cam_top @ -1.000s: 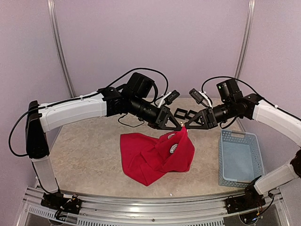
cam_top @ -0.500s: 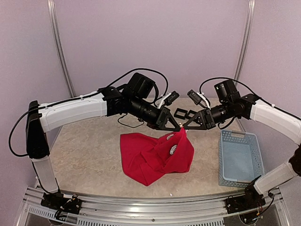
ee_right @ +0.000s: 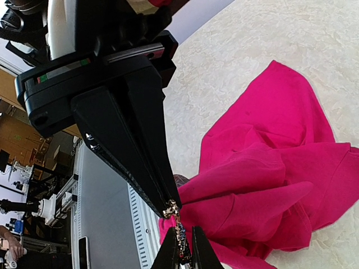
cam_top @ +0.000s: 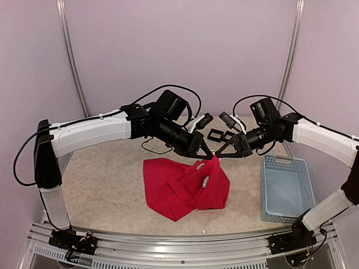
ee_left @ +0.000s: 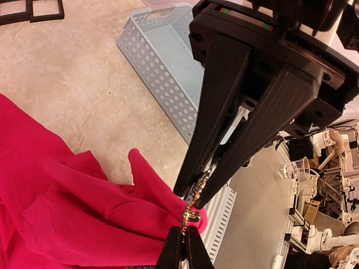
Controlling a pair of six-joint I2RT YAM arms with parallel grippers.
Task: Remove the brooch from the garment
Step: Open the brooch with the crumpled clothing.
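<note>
**Brooch gripped from one side, not yet free of the cloth**

Progress sits at the pulling-apart stage, as I read it. The left gripper [ee_left: 184, 242] has its fingers pressed together on the gold end of the brooch [ee_left: 193, 205], right where it meets the fabric. The right gripper [ee_right: 182, 249] is slightly open around the beaded length of the same piece from the opposite side. In the overhead view the two sets of tips meet almost nose to nose above the table [cam_top: 101, 174].

The red garment [cam_top: 182, 188] lies crumpled in the middle of the table. One corner is drawn up into a peak that reaches the meeting point of the fingers. Both wrist views show a fold of red cloth touching the gold end, so I judge the brooch is still fastened; I cannot see the pin itself or tell whether it has been unclasped.

Reaching, locating and gripping are done. What is left is to work the pin out of the fabric, get the cloth to drop away, and set the brooch down. The pale blue basket [cam_top: 285, 188], standing beside the garment on the right arm's side, looks the likely place for it, though that is my guess.
</note>
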